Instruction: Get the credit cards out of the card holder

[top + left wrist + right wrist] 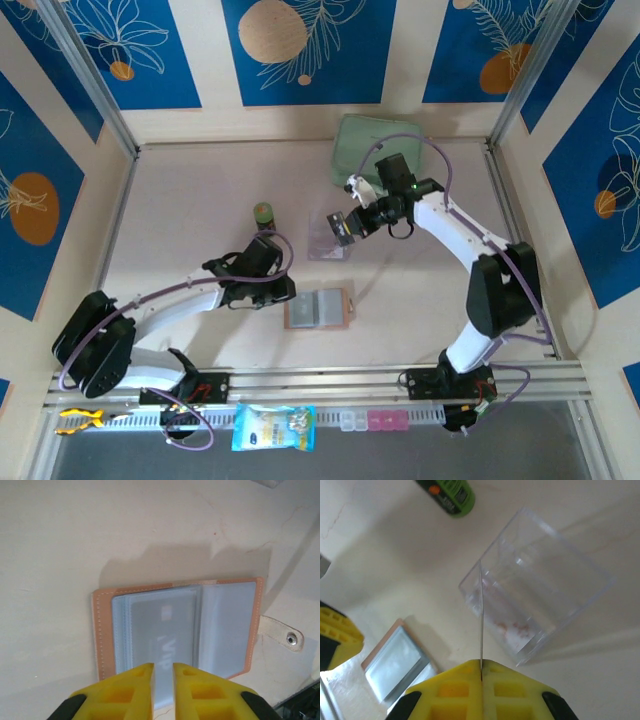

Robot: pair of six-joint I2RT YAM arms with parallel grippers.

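Two grippers: both mine, one at work on each half of the job.
Right gripper [481, 672]: clamped shut on a credit card [480, 625], which shows edge-on as a thin line rising from between the pads.
Below the card: the clear plastic tray [555, 610], open side up. The card's far end hangs over its near-left wall rather than its middle.
Left gripper [163, 680]: jaws a narrow slit apart, low over the near edge of the card holder [102, 635]. They do not pinch a sleeve but merely hover.
Card holder: lying open and flat on the table, tan cover down, pale sleeves up, snap tab [282, 634] out to one side. From above it sits between my two arms, just beside the left fingers.
Inside it: one more card [167, 630], I judge, with pale lettering showing through the front sleeve.
Nearby: a green bottle [447, 495] beyond the tray, close to the left gripper.
Risk, right side: if I let go here, the card may strike the tray wall and tip outside, because it is not centred over the opening.
Risk, left side: with no hold on it, the holder may slide or fold shut when the next card is pulled.
Risk, sleeves: they are thin and stacked, so my fingers could catch plastic instead of the card.
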